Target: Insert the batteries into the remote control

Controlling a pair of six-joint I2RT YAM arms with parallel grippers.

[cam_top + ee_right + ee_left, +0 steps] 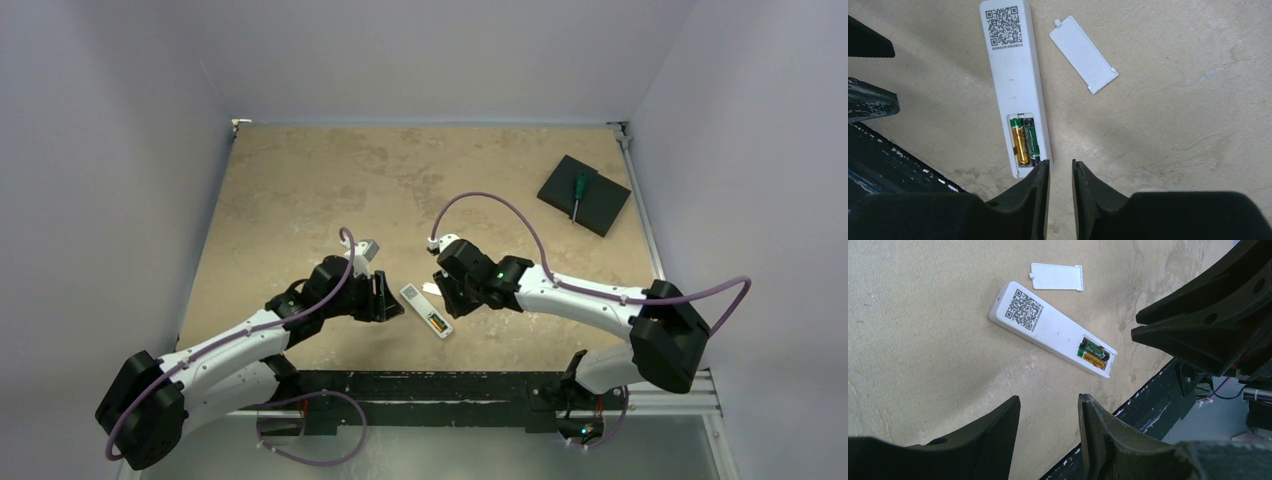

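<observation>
The white remote control lies face down between my two grippers, QR label up. Its battery recess is open at the near end, with the gold-orange and the dark green-labelled batteries side by side inside; they also show in the left wrist view. The loose white battery cover lies flat beside the remote's far half. My left gripper is open and empty, just left of the remote. My right gripper is slightly open and empty, its left fingertip at the corner of the remote by the recess.
A black square pad with a green-handled screwdriver on it lies at the far right. The table's dark front rail runs close in front of the remote's near end. My right gripper's fingers fill the upper right of the left wrist view.
</observation>
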